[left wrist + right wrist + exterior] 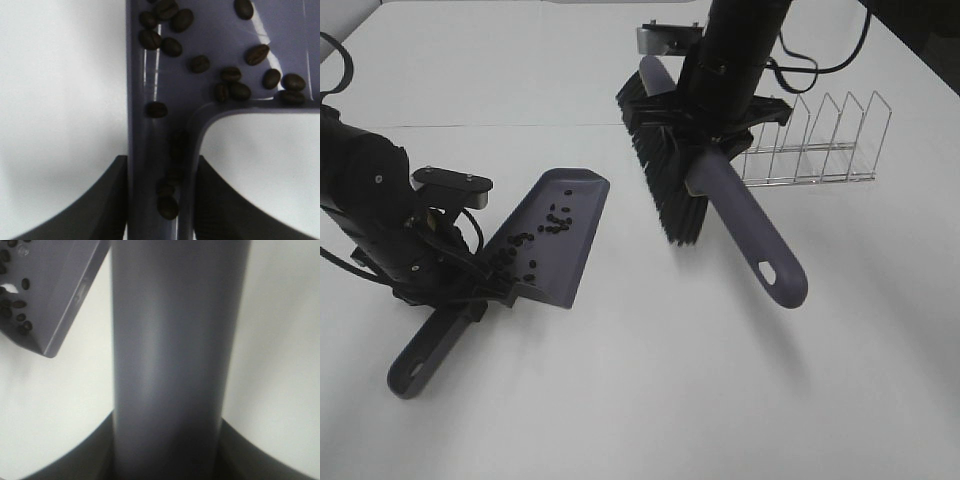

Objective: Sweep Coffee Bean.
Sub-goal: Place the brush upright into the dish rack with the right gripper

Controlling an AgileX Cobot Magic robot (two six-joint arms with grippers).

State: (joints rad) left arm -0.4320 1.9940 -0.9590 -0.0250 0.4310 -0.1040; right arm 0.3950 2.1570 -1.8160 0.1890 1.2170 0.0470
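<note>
A grey-purple dustpan [560, 235] rests tilted on the white table, left of centre. Several dark coffee beans [556, 222] lie inside it; in the left wrist view the beans [230, 75] gather at the pan's back wall and run down its handle channel. My left gripper [470, 292] is shut on the dustpan's handle [160, 170]. My right gripper [705, 150] is shut on the grey-purple brush's handle [167, 355] and holds the brush [665, 165] above the table, black bristles toward the pan. The dustpan's corner [60, 290] shows in the right wrist view.
A wire rack [815, 145] stands on the table at the back right, just behind the right arm. The table [650, 400] is white. Cables trail behind the right arm at the far edge.
</note>
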